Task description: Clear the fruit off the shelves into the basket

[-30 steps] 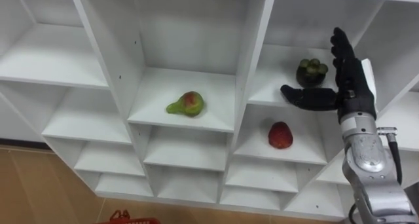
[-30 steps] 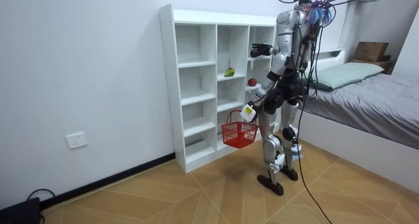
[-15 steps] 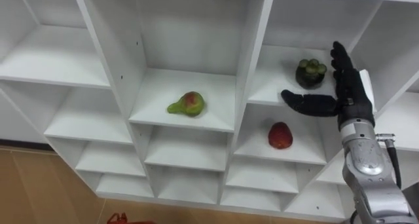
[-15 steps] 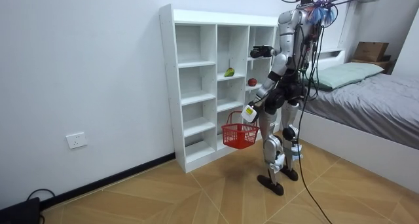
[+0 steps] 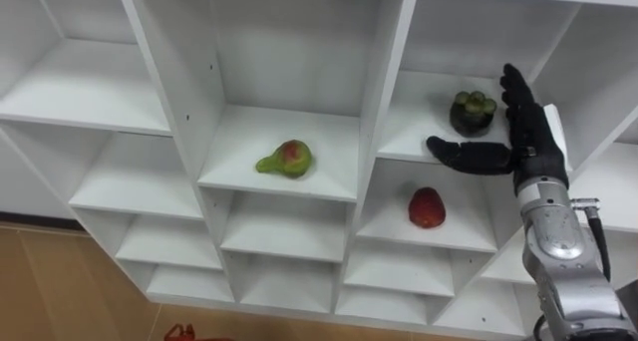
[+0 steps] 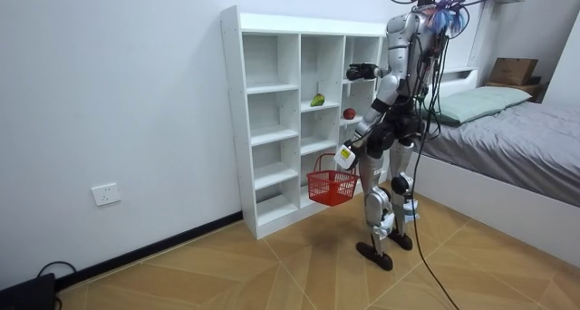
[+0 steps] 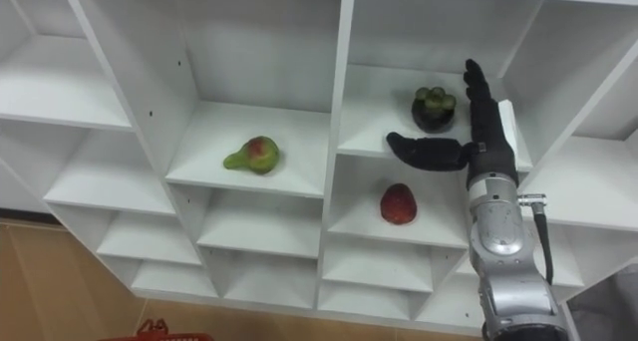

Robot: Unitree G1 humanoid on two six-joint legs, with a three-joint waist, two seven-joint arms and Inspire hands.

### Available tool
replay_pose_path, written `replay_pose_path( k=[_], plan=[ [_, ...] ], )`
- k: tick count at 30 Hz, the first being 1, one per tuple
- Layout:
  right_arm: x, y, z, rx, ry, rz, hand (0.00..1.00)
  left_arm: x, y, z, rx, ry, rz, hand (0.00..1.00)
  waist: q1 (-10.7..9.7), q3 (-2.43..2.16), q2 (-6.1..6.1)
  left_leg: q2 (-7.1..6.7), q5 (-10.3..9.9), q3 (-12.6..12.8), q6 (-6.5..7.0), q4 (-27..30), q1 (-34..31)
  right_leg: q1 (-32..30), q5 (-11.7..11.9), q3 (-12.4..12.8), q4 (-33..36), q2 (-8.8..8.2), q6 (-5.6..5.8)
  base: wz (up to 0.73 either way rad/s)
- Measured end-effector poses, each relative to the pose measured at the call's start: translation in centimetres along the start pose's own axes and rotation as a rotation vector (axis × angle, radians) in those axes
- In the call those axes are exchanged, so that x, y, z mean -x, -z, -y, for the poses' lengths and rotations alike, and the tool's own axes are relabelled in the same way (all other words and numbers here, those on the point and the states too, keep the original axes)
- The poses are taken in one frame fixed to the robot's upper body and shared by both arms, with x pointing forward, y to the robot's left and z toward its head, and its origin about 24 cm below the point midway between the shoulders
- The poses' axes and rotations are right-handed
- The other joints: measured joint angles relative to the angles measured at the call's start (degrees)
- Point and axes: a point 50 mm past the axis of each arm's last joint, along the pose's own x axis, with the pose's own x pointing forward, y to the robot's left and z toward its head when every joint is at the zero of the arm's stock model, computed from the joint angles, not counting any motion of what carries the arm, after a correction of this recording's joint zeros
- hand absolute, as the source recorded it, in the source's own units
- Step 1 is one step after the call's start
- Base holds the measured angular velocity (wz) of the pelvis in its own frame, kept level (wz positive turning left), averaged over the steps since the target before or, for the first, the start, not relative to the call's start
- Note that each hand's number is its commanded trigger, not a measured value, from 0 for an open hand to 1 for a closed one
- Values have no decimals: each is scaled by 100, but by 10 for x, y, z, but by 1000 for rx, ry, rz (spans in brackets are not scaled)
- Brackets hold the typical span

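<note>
Three fruits sit in the white shelf unit (image 5: 384, 102), left eye view. Pear (image 5: 284, 159), middle column: lies on its side, long axis left–right, narrow end toward the view's left. Mangosteen (image 5: 473, 112), right column, calyx up. Strawberry (image 5: 427, 207) one compartment below it. Right hand (image 5: 533, 144) is spread flat, fingers straight up just right of the mangosteen with a gap showing, thumb stretched left along the shelf edge.

Room view: robot stands facing the unit, right arm raised. Left hand (image 6: 344, 156) hangs low, closed round the handle of a red basket (image 6: 330, 188).

Right eye view: thumb lies between mangosteen and strawberry.
</note>
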Motion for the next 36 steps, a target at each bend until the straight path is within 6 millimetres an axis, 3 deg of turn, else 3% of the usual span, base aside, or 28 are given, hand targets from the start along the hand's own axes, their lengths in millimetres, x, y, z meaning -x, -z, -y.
replay_pose_path(
  k=[1,2,4,14,22,36],
  plan=[
    [0,0,1,6,-1,1,34,0,0,0,2,0,0,100,0,0,0,0,0,0,0,0,1,1,0,3,-2,1,0,0],
    [0,0,1,11,-6,1,81,0,0,0,5,-1,-1,100,3,6,12,0,0,0,0,0,1,2,0,3,-2,0,0,0],
    [0,0,2,14,-13,2,100,0,1,0,8,-1,-2,100,4,4,11,0,0,0,0,0,1,2,0,3,-2,0,0,0],
    [-7,0,20,49,38,-3,100,0,1,0,11,1,-7,100,18,-30,0,1,1,-4,-2,0,28,25,0,-6,-3,7,0,0],
    [-10,2,21,58,40,-14,100,0,-1,-2,8,2,-1,100,22,3,-51,3,-1,-12,-3,-18,50,45,0,-8,-10,8,0,0],
    [-10,1,16,63,0,-7,100,0,-1,-1,20,6,-3,100,31,-5,-27,3,-1,-16,-2,-16,48,47,0,-8,-7,6,0,0]
  ],
)
